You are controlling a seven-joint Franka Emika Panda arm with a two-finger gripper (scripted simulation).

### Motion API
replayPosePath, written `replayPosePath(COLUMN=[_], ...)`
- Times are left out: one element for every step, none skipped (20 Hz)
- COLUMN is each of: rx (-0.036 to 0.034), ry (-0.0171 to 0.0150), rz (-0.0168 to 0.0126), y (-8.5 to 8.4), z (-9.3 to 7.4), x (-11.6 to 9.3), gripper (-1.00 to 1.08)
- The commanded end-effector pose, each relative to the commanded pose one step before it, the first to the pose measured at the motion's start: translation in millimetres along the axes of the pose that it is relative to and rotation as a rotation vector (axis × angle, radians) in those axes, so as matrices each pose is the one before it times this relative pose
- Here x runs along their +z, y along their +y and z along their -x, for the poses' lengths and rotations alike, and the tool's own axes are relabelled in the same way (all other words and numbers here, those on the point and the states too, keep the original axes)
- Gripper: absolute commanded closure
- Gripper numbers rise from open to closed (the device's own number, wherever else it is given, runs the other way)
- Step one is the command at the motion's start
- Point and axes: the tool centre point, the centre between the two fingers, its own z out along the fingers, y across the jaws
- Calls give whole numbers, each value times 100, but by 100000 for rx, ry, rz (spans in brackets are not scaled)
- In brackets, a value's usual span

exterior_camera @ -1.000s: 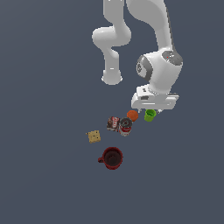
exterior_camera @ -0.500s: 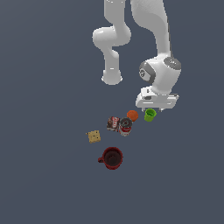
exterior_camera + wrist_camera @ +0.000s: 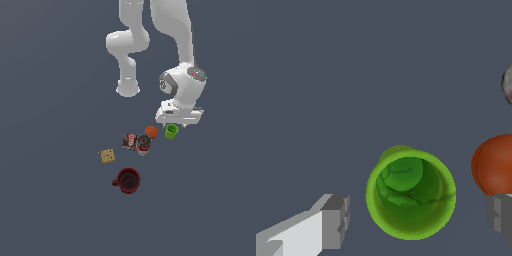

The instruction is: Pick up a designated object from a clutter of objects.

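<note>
Nearest you in the exterior view, the dark red mug [image 3: 128,180] stands alone; beyond it the cracker [image 3: 107,156], then a small box and a can side by side; then the orange ball [image 3: 151,132], and just beside it, toward the exterior view's right, the green cup [image 3: 171,131] upright on the table [image 3: 50,200]; farthest, the pincer [image 3: 178,121] hangs right over that cup; in the wrist view the cup [image 3: 411,196] sits between the spread fingers [image 3: 336,221], mouth up, nothing gripped; note the ball [image 3: 495,165] crowds one finger; descend straight, I judge.
</note>
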Motion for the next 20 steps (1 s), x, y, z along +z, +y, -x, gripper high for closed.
replayPosePath(rx=[-2, 0, 6, 0, 0, 0, 0, 0, 55, 0, 0, 0, 0, 0, 0, 0, 0, 0, 0, 0], ry=[-62, 0, -17, 0, 0, 0, 0, 0, 28, 0, 0, 0, 0, 0, 0, 0, 0, 0, 0, 0], rz=[28, 0, -67, 0, 0, 0, 0, 0, -31, 0, 0, 0, 0, 0, 0, 0, 0, 0, 0, 0], y=[6, -5, 2, -8, -9, -9, -8, -6, 19, -4, -3, -2, -1, 0, 0, 0, 0, 0, 0, 0], z=[59, 21, 20, 23, 22, 17, 12, 8, -7, 3, 2, 1, 0, 0, 0, 0, 0, 0, 0, 0], x=[620, 363, 405, 466, 502, 457, 400, 344, 270, 236, 183, 130, 78, 26, 0, 0, 0, 0, 0, 0], gripper=[-92, -92, -92, -92, -92, -92, -92, -92, -92, -92, -92, -92, -92, -92, 108, 108, 108, 108, 108, 108])
